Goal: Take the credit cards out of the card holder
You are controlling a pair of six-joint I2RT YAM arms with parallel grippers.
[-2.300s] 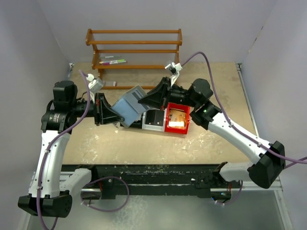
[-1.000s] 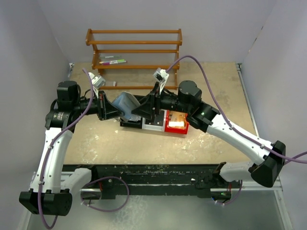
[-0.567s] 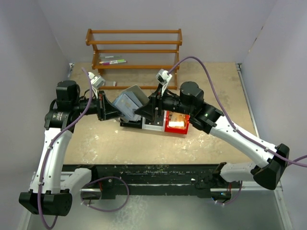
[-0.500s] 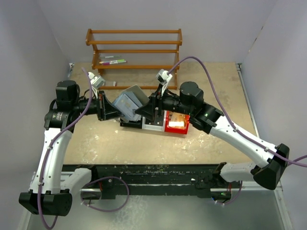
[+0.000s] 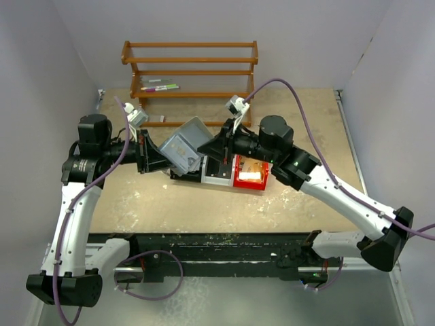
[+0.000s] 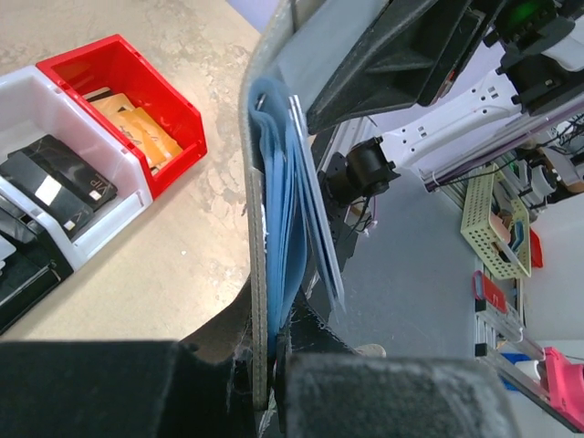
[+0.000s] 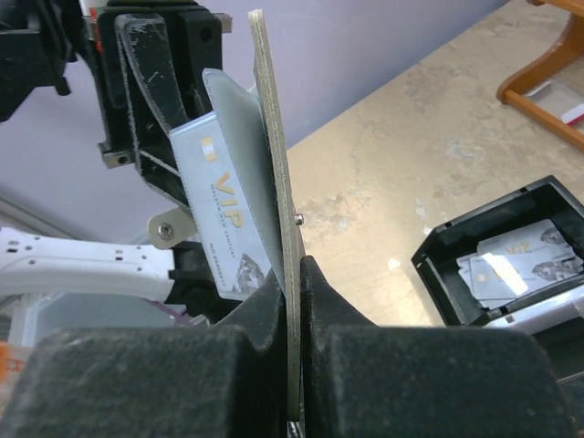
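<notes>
Between the 2 grippers, lifted off the tabletop [image 5: 306, 122]: card holder [image 5: 185, 141] spread open, extraction in hand.
The left gripper [image 6: 274, 370] is clamped on the edge of 1 grey panel, with blue sheets fanning just above its fingers. The right gripper [image 7: 294, 274] is closed tight on a thin panel edge of the card holder. A silver VIP card [image 7: 224, 210] sits just left of its fingers, against that panel; cannot tell if its corner is in the pinch. Below the grippers, the row of bins [image 5: 219, 180] holds cards: silver in black, black in white, orange in red. Judgement: partly unloaded; at least 1 card left to draw out.
</notes>
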